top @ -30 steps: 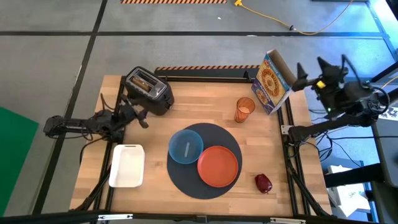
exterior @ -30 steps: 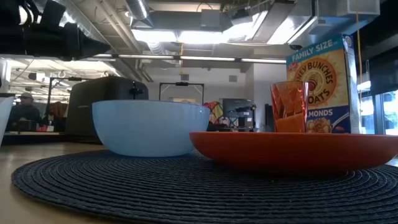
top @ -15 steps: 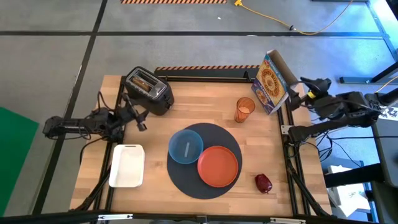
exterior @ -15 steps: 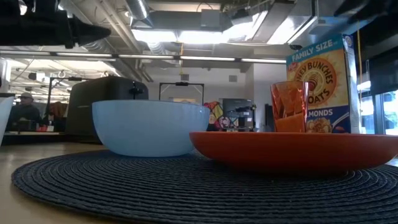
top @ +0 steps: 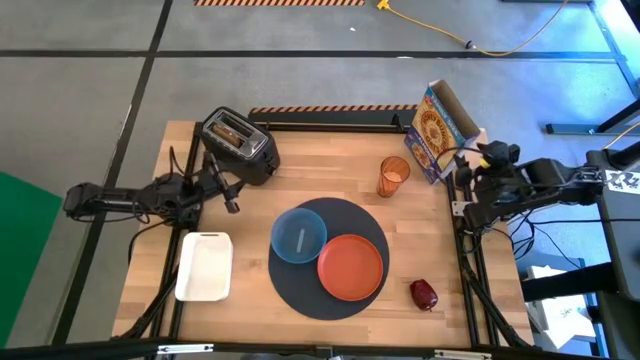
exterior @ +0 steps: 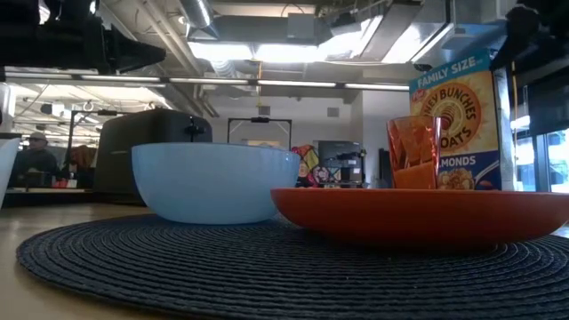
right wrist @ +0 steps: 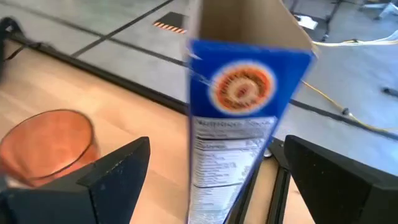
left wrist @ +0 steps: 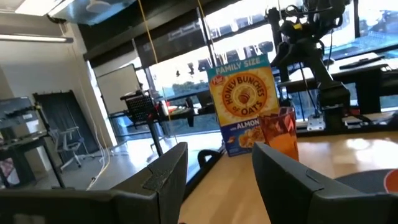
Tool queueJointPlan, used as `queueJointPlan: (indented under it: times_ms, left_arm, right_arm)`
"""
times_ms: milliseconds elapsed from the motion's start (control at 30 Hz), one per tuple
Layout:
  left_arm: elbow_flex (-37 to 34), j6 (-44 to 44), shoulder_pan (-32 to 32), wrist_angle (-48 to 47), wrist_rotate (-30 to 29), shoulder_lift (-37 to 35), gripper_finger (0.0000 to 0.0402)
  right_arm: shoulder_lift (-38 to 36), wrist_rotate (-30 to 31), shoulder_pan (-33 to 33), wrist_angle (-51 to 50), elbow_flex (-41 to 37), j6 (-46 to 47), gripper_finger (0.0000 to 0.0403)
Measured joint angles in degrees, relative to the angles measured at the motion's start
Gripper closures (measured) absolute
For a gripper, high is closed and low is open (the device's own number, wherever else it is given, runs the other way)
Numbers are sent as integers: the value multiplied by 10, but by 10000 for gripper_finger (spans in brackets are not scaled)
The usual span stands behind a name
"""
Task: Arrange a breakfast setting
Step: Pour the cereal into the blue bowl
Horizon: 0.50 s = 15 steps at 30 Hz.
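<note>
My end effectors at the surface's edges, both empty

My right end effector (top: pixel 462 172) gapes wide in front of the cereal box (top: pixel 437 131); my left end effector (top: pixel 228 188) hangs open by the toaster (top: pixel 240 144). Blue bowl (top: pixel 298 238) and orange plate (top: pixel 350 266) sit on the mat (top: pixel 297 286).

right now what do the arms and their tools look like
Both arms are dark, near black, built from slim tube links with bulkier joints and thin black cables alongside. The left tool and right tool each end in two flat, wedge-shaped black fingers. No markings are legible.
</note>
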Motion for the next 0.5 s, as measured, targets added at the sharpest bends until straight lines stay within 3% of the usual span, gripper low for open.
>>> queueJointPlan:
  times_ms: [267,500]
  left_arm:
    - [0,-11,-1,13,0,21,225]
    - [0,-2,0,46,3,22,225]
  right_arm:
    - [-50,41,0,1,-23,32,43]
    - [-80,-5,0,19,-18,24,43]
